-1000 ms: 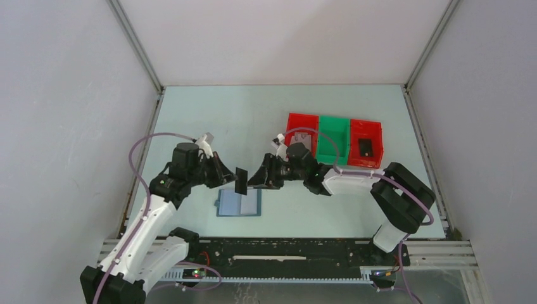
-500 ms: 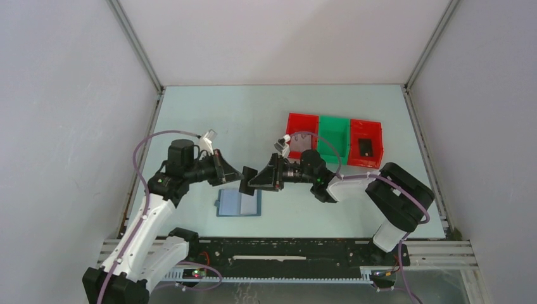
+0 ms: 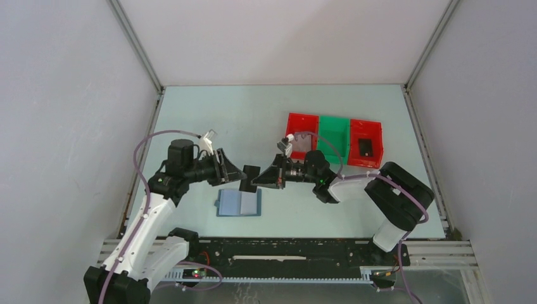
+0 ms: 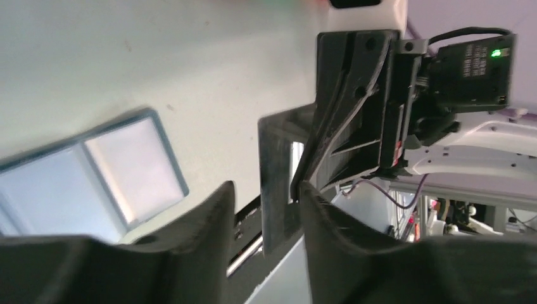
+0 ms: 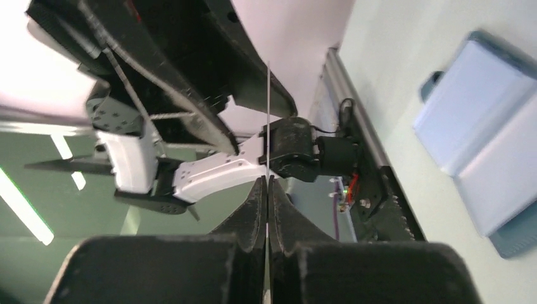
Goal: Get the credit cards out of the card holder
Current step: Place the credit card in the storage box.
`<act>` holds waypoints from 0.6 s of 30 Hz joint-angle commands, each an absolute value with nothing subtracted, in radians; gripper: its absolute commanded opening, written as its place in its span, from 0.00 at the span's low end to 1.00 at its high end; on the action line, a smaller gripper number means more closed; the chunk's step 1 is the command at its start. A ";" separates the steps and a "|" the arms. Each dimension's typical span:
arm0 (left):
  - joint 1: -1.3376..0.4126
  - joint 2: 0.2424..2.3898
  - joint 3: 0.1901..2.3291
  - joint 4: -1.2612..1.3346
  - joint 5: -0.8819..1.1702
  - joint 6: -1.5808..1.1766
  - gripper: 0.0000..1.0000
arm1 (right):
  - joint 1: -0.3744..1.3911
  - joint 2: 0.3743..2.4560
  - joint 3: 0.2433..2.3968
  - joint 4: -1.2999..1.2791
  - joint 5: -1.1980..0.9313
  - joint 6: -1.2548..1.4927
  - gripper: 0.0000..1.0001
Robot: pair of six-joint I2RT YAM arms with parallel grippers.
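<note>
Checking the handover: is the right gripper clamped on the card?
Yes, the right gripper has its jaws pinched on the thin black card.

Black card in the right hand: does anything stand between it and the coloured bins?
The right gripper and its arm do. The right hand clamps the black card in the air; the open left hand flanks it on the side away from the bins.

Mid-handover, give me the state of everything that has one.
Left gripper: open, fingers astride the black card.
Right gripper: shut on the black card.
Black card: held in the air.
Wallet: open, lying flat.
Right red bin: holds a dark card.
Green bin: looks empty.
</note>
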State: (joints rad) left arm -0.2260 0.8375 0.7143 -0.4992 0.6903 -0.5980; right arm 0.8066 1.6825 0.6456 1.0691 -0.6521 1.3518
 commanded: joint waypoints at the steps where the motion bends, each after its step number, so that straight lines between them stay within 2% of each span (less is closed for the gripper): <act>1: -0.218 0.830 0.805 -0.655 0.613 -0.473 0.55 | 0.767 1.564 0.669 0.787 -0.582 1.214 0.00; 3: -0.215 0.824 0.864 -0.742 0.502 -0.433 0.58 | 0.743 1.458 0.739 0.407 -0.466 1.047 0.00; 5: -0.213 0.822 0.918 -0.785 0.421 -0.419 0.58 | 0.734 1.389 0.864 -0.022 -0.243 0.858 0.00; 7: -0.213 0.816 0.941 -0.799 0.363 -0.427 0.58 | 0.699 1.360 0.996 -0.315 -0.053 0.731 0.00; 11: -0.213 0.796 0.944 -0.787 0.326 -0.450 0.58 | 0.556 1.323 1.114 -0.618 0.187 0.570 0.00; 18: -0.214 0.754 0.909 -0.753 0.294 -0.480 0.58 | 0.333 1.429 1.326 -0.884 0.551 0.351 0.00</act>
